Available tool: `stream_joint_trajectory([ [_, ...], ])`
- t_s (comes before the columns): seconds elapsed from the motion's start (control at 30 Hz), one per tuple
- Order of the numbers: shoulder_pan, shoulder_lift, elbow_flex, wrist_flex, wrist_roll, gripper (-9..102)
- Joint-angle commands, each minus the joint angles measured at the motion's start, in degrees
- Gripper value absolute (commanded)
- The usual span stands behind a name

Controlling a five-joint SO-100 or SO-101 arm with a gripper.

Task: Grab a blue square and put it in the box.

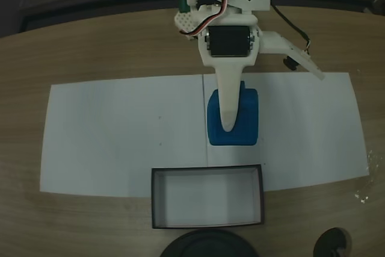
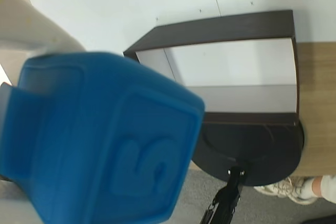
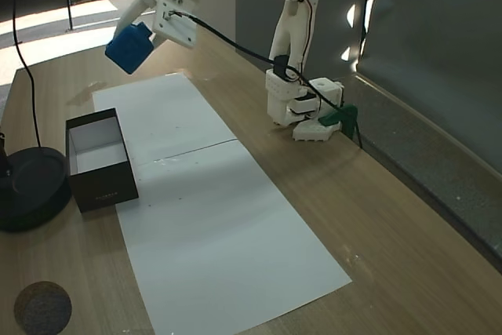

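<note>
While raised above the paper, fingers clamp the blue square, box nearby

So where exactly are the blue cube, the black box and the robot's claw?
blue cube (image 3: 130, 47): fixed side view, middle of its front face.
black box (image 1: 207, 224): fixed view from above, its near wall.
claw (image 3: 135, 27): fixed side view, fingertips at the cube's middle.

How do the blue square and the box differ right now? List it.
Colour: the blue square is solid blue; the box has black walls and a white inside.
Place: the blue square is held in the air by the claw; the box rests on the table.
Build: the blue square is a closed block with a raised figure on one face; the box is open on top.
Shared: both have straight-sided, boxy shapes.
</note>
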Motion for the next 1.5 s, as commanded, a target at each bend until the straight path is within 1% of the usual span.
stream_joint_trajectory([
  [0.0,0.35,-0.62,-4.04,-3.34,-0.18,14],
  [0.4,3.96,-17.84,-4.13,-11.34,-0.18,14],
  [0.7,3.34,-23.64,-4.13,-15.47,-1.32,14],
  [0.77,3.34,-24.43,-4.13,-15.91,-1.41,17],
  [0.9,3.34,-25.31,-4.13,-15.64,-1.67,29],
  [1.13,3.34,-23.29,-4.13,-14.50,-1.58,30],
  [1.2,3.34,-21.53,-4.13,-12.48,-1.41,24],
  [1.33,2.46,-13.71,-3.52,-6.86,-1.23,1],
  [1.37,2.02,-11.43,-3.43,-5.19,-1.23,-1],
  [1.47,1.23,-3.08,-3.96,1.76,-0.70,0],
])
